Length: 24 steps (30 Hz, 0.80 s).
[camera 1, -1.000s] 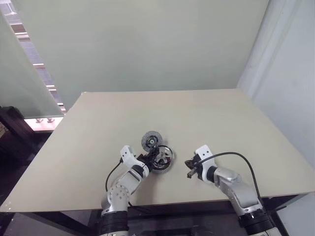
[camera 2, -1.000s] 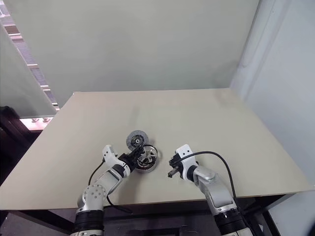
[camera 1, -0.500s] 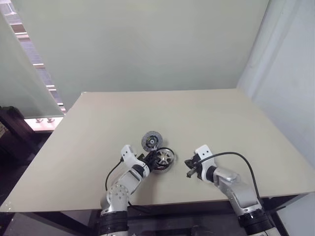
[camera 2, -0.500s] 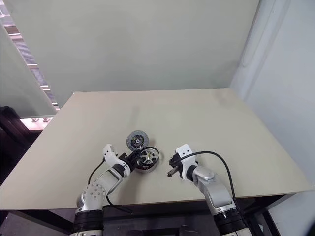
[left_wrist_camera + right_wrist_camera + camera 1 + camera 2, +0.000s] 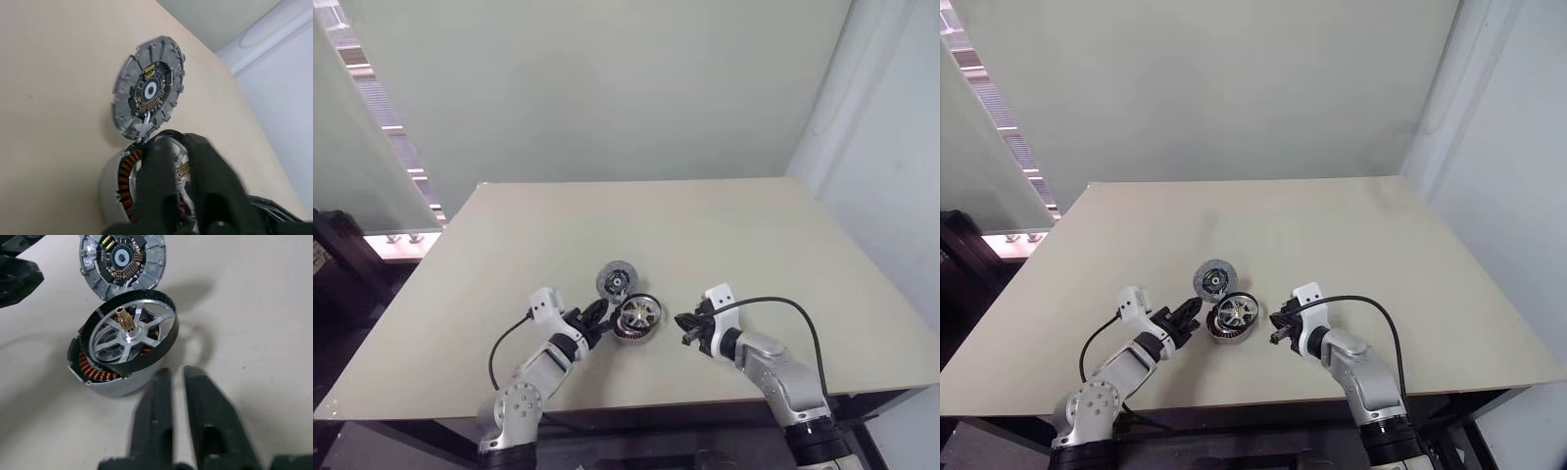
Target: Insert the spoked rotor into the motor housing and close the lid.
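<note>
The left gripper (image 5: 1187, 315) was seen just to the left of the motor housing (image 5: 105, 377), its black fingers (image 5: 161, 191) nearly together and nothing held between them. The right gripper (image 5: 1277, 323) was positioned near the housing on the opposite side, fingers separated by a narrow gap and empty. The housing stood on the tabletop (image 5: 724, 235) between the two grippers, copper windings visible at its rim. The spoked rotor (image 5: 129, 335) was found sitting tilted on top of the housing, not seated fully. The lid (image 5: 616, 280) stood on its edge just behind the housing, touching it.
</note>
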Each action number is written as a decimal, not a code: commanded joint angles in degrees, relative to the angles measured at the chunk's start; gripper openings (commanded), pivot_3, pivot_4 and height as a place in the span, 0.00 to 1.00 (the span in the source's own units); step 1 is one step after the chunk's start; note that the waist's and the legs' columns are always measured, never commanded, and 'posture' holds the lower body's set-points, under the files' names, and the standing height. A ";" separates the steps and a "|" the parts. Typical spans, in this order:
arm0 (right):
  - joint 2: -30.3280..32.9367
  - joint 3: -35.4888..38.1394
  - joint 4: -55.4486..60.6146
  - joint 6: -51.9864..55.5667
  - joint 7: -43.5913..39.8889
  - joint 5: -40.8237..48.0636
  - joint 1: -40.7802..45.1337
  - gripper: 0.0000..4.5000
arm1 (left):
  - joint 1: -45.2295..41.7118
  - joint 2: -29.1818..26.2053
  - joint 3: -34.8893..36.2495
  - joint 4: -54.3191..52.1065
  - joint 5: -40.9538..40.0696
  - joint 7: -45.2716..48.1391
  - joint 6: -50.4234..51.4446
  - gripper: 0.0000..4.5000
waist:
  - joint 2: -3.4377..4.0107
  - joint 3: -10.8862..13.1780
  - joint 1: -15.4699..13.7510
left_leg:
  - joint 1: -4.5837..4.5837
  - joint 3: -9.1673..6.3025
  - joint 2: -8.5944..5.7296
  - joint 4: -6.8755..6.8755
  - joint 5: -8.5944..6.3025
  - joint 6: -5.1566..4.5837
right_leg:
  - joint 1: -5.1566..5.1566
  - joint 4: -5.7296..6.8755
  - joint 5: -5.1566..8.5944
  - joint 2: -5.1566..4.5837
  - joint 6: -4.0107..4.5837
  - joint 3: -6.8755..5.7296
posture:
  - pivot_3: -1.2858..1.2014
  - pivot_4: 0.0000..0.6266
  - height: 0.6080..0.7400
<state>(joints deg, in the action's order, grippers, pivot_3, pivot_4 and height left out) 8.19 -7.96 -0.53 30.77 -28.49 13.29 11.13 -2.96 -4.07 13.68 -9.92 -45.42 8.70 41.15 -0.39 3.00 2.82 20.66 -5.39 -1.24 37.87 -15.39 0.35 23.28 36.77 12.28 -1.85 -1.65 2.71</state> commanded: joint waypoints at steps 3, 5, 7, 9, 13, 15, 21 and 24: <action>0.33 0.24 2.12 1.09 -0.01 0.66 2.16 0.52 | -0.58 -0.78 1.26 -2.61 -1.72 1.69 -0.86 0.53 | 0.00 0.00 0.01 | -0.01 0.00 0.02 -0.02 0.00 0.00 | 0.02 0.01 0.00 0.00 0.00 -0.02 | 0.52 0.00 1.00; -0.60 1.41 2.65 4.27 0.60 2.55 2.38 0.67 | -0.52 -1.18 1.77 -2.38 -1.84 2.31 -1.10 0.68 | 0.00 0.00 0.01 | -0.02 -0.01 0.03 -0.04 0.00 0.00 | 0.02 0.01 0.00 0.01 0.00 -0.03 | 0.52 0.00 1.00; -2.16 3.27 3.17 8.21 1.37 5.41 2.74 0.83 | -0.50 -1.33 2.21 -2.44 -1.90 2.73 -1.48 0.84 | 0.00 0.00 0.01 | -0.02 -0.02 0.03 -0.05 0.00 0.00 | 0.03 0.01 0.00 0.01 0.00 -0.03 | 0.52 0.00 1.00; -4.32 5.79 3.25 10.82 2.98 8.19 3.17 0.99 | -0.53 -1.68 2.34 -2.46 -1.44 3.26 -2.03 1.00 | 0.00 0.00 0.01 | -0.01 -0.02 0.03 -0.06 0.00 0.00 | 0.03 0.01 0.00 0.01 0.00 -0.02 | 0.52 0.00 1.00; -12.28 19.12 -1.76 23.10 13.02 18.71 8.32 0.99 | -0.97 -4.14 4.64 -1.82 -1.58 6.38 -4.69 1.00 | 0.05 0.03 0.02 | -0.02 0.00 0.08 -0.07 0.00 0.00 | 0.09 0.06 -0.01 0.02 0.01 -0.03 | 0.52 0.00 1.00; -14.44 23.82 -4.54 26.03 16.06 21.84 10.92 0.99 | -0.89 -4.77 5.20 -2.05 -1.45 6.51 -5.28 1.00 | 0.06 0.03 0.01 | -0.04 -0.02 0.11 -0.05 0.00 0.00 | 0.07 0.07 -0.01 0.03 0.02 -0.06 | 0.52 0.00 1.00; -16.88 29.54 -13.28 29.58 20.57 25.09 16.25 0.99 | -0.63 -4.62 6.13 -2.68 -1.76 5.30 -5.60 1.00 | 0.08 0.02 0.03 | 0.02 -0.03 0.00 -0.08 -0.03 -0.05 | 0.05 0.01 -0.02 0.00 0.01 -0.01 | 0.52 0.00 1.00; -17.30 30.43 -17.63 29.31 20.99 25.33 17.99 0.99 | -0.24 -4.26 6.06 -3.12 -1.78 4.95 -5.62 1.00 | 0.08 0.02 0.03 | 0.01 -0.01 0.01 -0.18 -0.05 -0.09 | 0.11 0.01 -0.02 0.00 0.00 0.01 | 0.52 0.00 1.00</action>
<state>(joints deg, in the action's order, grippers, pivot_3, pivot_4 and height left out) -8.77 21.94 -17.66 60.34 -7.53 36.83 26.96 -2.76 -8.22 19.32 -10.24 -46.15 13.64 36.46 -0.30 3.01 2.85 20.66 -5.40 -1.22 37.65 -15.44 0.27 23.38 36.79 12.26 -1.84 -1.65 2.72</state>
